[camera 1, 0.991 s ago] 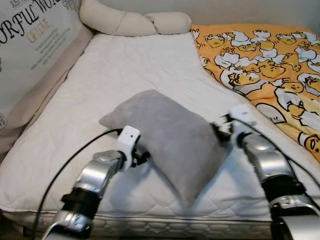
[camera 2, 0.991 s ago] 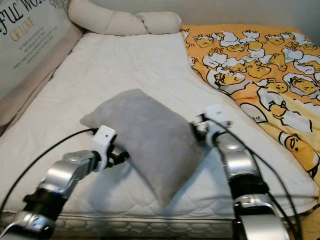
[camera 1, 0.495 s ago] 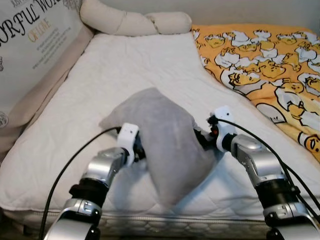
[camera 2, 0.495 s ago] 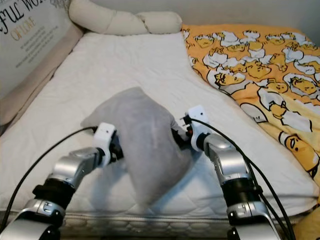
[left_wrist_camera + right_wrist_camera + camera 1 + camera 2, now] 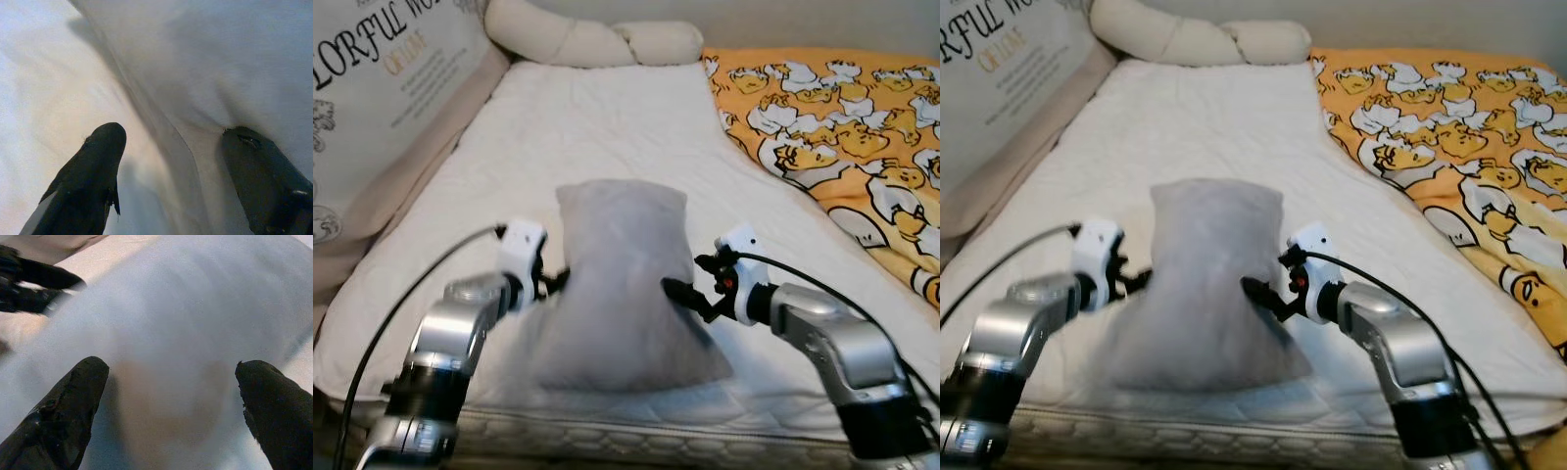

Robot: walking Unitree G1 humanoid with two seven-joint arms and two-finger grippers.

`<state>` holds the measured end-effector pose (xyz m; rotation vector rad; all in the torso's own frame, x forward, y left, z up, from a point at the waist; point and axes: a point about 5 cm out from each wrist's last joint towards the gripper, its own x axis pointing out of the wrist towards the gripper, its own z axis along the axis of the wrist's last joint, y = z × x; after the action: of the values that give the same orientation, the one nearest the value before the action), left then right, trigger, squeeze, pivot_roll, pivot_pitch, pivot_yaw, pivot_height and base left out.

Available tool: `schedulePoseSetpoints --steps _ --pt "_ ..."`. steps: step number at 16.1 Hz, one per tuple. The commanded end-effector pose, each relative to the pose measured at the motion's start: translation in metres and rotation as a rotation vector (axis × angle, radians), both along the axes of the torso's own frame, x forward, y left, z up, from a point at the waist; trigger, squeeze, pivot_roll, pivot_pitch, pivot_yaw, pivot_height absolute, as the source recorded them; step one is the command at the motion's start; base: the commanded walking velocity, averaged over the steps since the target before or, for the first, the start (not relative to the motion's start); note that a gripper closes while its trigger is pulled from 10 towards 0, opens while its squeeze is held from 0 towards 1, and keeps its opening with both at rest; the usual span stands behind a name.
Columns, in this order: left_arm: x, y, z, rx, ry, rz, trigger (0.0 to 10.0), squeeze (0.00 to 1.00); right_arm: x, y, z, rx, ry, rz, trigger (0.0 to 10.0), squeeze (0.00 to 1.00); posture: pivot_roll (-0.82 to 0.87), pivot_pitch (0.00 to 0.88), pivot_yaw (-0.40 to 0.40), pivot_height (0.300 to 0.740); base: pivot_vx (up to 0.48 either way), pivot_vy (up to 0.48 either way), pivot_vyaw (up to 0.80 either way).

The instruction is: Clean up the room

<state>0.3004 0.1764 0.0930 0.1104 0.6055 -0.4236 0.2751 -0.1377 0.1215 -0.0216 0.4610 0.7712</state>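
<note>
A grey pillow [image 5: 622,284] stands on end on the white mattress [image 5: 607,127], near its front edge. My left gripper [image 5: 554,283] is at the pillow's left side and is open. In the left wrist view, the pillow's edge [image 5: 205,73] runs between the fingers [image 5: 93,166] of this gripper [image 5: 174,132]. My right gripper [image 5: 683,294] is at the pillow's right side, fingertips against the fabric. It is open too, and the right wrist view shows the pillow [image 5: 186,323] spread wide before that gripper [image 5: 169,366].
A yellow duck-print blanket [image 5: 842,127] covers the right half of the bed. A long cream bolster [image 5: 597,39] lies at the head. A large cushion with printed lettering [image 5: 382,88] leans along the left. The mattress front edge [image 5: 636,431] is close below the pillow.
The pillow was squeezed up between both grippers; now it has turned and stands on end on the mattress. Both grippers are still close in at its sides. The view has shifted slightly.
</note>
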Motion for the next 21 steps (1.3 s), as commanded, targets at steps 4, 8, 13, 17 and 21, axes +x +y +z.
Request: schedulePoseSetpoints --steps 4,8,13,17,21 --pt "-0.017 -0.002 -0.002 0.027 0.026 -0.056 10.0 0.0 -0.007 -0.026 -0.01 -0.092 0.061 -0.073 10.0 0.0 -0.03 0.0 0.023 0.74 0.0 0.0 0.0" --pt "-0.006 0.014 0.006 0.004 -0.084 0.039 10.0 1.0 0.0 -0.068 -0.012 0.005 0.086 -0.332 10.0 1.0 -0.03 0.0 0.025 0.74 0.0 0.0 0.0" --pt "0.008 0.009 0.009 -0.309 -0.151 0.152 10.0 1.0 -0.001 -0.069 -0.042 0.291 0.193 -0.418 10.0 1.0 -0.03 0.0 0.024 0.74 0.0 0.0 0.0" --pt "0.007 -0.006 0.003 -0.622 -0.101 0.136 10.0 1.0 0.011 -0.058 -0.049 0.605 0.268 -0.399 10.0 1.0 -0.03 0.0 0.036 0.74 0.0 0.0 0.0" --pt "0.006 -0.013 -0.019 -0.558 -0.031 0.134 10.0 1.0 0.018 -0.049 -0.056 0.675 0.323 -0.358 10.0 1.0 -0.04 0.0 0.043 0.74 0.0 0.0 0.0"
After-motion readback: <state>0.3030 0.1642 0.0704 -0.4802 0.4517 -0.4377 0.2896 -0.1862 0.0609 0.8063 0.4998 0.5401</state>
